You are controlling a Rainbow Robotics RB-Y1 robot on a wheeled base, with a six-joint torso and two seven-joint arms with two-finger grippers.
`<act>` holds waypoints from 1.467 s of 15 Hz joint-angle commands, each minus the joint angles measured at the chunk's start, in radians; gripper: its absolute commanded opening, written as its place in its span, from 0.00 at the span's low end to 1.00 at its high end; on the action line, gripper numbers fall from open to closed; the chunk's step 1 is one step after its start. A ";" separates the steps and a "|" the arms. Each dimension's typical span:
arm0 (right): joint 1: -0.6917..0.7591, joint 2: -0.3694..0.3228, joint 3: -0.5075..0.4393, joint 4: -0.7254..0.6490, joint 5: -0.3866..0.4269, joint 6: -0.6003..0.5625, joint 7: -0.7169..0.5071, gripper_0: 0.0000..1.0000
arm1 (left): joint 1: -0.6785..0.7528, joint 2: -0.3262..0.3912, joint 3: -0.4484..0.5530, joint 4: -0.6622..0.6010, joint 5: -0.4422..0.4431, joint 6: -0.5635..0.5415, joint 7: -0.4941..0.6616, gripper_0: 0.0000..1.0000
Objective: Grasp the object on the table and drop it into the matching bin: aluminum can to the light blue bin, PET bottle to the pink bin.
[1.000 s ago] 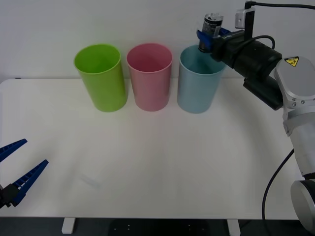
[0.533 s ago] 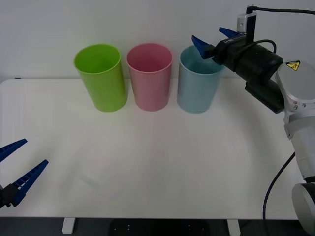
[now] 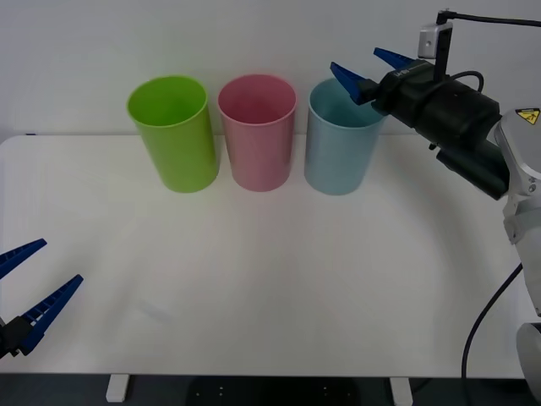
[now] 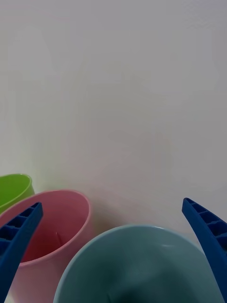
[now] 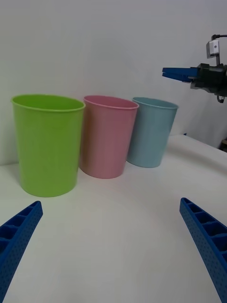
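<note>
The wide white flat tabletop with rounded corners is seen bare across its near part, and along its far edge three tall plastic cup-shaped bins are lined up side by side: a lime green bin at the robot's left, the pink bin in the middle and the light blue bin on the right, set close together, presumably so that either arm can reach over any mouth. The right gripper is held above the rim of the light blue bin, on its right-hand side, with its blue ribbed fingers spread wide apart and nothing between them; that pose suits a release directly over this bin's mouth. The left gripper is parked well above the near left corner of the table, its fingers likewise spread and empty. The small silver-grey aluminium can is not to be found on the table or in either gripper; it is judged to lie inside the light blue bin, whose depths are dark and cannot be made out, so the drop appears done.
</note>
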 commanded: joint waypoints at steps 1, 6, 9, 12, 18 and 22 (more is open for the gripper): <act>0.095 -0.053 0.001 -0.088 -0.074 -0.046 0.005 1.00 | 0.000 0.000 0.000 0.000 0.000 0.000 0.000 1.00; 0.328 -0.139 0.001 -0.281 -0.194 -0.081 0.054 1.00 | 0.000 0.000 0.000 0.000 0.000 0.000 0.000 1.00; 0.445 -0.170 -0.005 -0.357 -0.266 -0.097 0.170 1.00 | 0.000 0.000 0.000 0.000 0.000 0.000 0.000 1.00; 0.555 -0.198 -0.013 -0.407 -0.320 -0.120 0.281 1.00 | 0.000 0.000 0.000 0.000 0.000 0.000 0.000 1.00; 0.743 -0.181 -0.125 -0.455 -0.332 -0.296 0.347 1.00 | 0.000 0.000 0.000 0.000 0.000 0.000 0.000 1.00; 0.855 -0.164 -0.178 -0.498 -0.332 -0.365 0.354 1.00 | 0.000 0.000 0.000 0.000 0.000 0.000 0.000 1.00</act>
